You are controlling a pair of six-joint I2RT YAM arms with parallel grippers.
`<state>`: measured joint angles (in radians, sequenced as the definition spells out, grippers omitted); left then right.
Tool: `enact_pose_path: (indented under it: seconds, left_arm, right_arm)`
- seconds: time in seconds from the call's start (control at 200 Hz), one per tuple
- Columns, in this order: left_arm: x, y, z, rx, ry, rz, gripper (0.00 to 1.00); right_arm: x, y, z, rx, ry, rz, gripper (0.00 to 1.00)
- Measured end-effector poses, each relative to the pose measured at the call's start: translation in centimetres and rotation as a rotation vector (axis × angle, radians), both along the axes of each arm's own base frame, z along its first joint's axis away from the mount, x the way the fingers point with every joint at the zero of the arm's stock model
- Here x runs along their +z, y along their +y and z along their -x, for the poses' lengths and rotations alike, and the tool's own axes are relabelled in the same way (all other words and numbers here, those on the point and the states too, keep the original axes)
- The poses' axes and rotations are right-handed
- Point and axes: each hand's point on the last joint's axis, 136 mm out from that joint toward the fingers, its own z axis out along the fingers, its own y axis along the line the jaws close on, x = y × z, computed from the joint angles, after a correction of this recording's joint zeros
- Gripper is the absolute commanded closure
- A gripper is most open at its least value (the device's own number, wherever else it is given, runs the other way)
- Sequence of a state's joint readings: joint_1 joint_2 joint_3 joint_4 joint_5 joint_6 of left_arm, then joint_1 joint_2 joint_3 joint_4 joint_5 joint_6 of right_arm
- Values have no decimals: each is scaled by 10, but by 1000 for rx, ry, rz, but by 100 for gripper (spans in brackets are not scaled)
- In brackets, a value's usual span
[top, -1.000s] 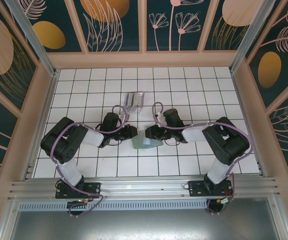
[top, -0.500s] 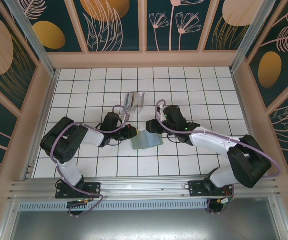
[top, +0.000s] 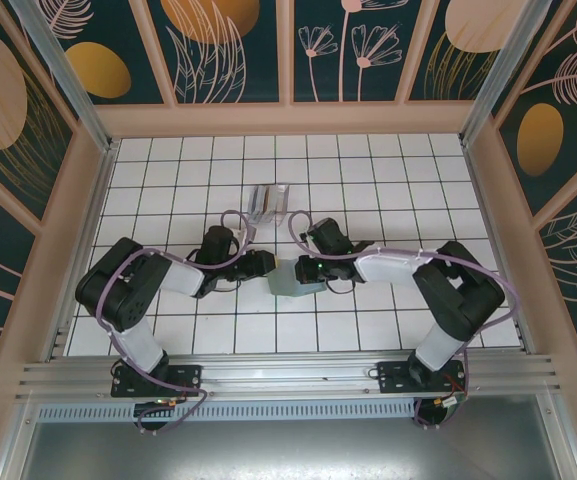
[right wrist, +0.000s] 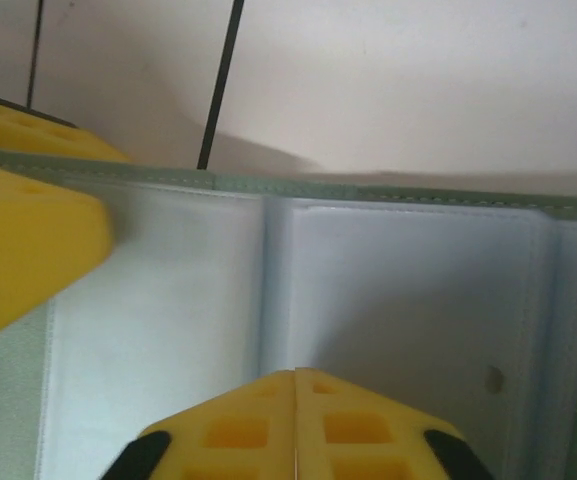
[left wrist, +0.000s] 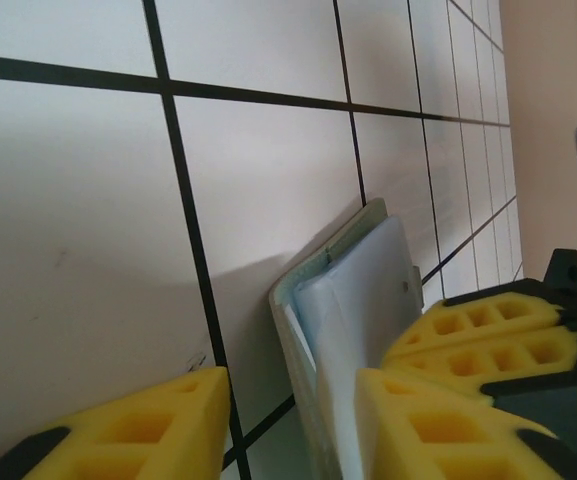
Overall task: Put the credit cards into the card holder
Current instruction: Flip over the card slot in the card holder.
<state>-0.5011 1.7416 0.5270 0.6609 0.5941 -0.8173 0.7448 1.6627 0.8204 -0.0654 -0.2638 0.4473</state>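
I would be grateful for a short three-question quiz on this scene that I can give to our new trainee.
1. True or false: the card holder is folded shut.
2. Multiple choice: the left hand has its fingers A) apart, B) pressed together, C) clamped on an orange card.
3. Short answer: which is nearer the arm bases, the clear box or the card holder?

Key: 1 false, as its pale inner slots face the right wrist camera; 2 A; 3 the card holder.
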Motion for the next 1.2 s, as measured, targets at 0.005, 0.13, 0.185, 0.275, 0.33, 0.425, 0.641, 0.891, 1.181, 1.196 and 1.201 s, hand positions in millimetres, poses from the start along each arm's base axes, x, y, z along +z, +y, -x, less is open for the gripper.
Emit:
enact_pose_path:
  seconds: [0.005, 0.13, 0.185, 0.275, 0.33, 0.425, 0.641, 0.891, 1.181, 1.196, 1.201]
  left_arm:
    - [0, 0, 0, 1, 1, 1, 54]
    - [5, 5, 0, 14, -6, 8, 52]
    - [7, 9, -1, 25, -10, 10, 52]
    - [11, 17, -4, 47, -19, 16, 53]
    - [13, 22, -5, 61, -19, 21, 53]
    - [13, 29, -7, 78, -9, 29, 53]
    - [14, 37, -11, 97, -4, 36, 45]
    - [26, 66, -26, 206, -57, 16, 43]
    - [84, 104, -48, 382, -315, -115, 37]
    - [87, 106, -49, 390, -325, -118, 37]
    - [89, 106, -50, 394, -330, -119, 37]
  right_arm:
    - [0, 0, 0, 2, -1, 0, 86]
    - [0, 7, -4, 9, 10, 14, 74]
    - [0, 11, -5, 22, 10, 27, 71]
    - [-3, 14, -6, 25, 21, 76, 69]
    - [-5, 18, -9, 27, 22, 104, 68]
    - [-8, 23, -10, 31, 25, 138, 67]
    - [-5, 27, -9, 41, 6, 206, 59]
    - [7, 18, -19, 1, -63, 255, 54]
    - [95, -12, -75, -203, -279, 78, 53]
    - [98, -14, -78, -215, -283, 68, 53]
    - [99, -15, -79, -221, -285, 63, 53]
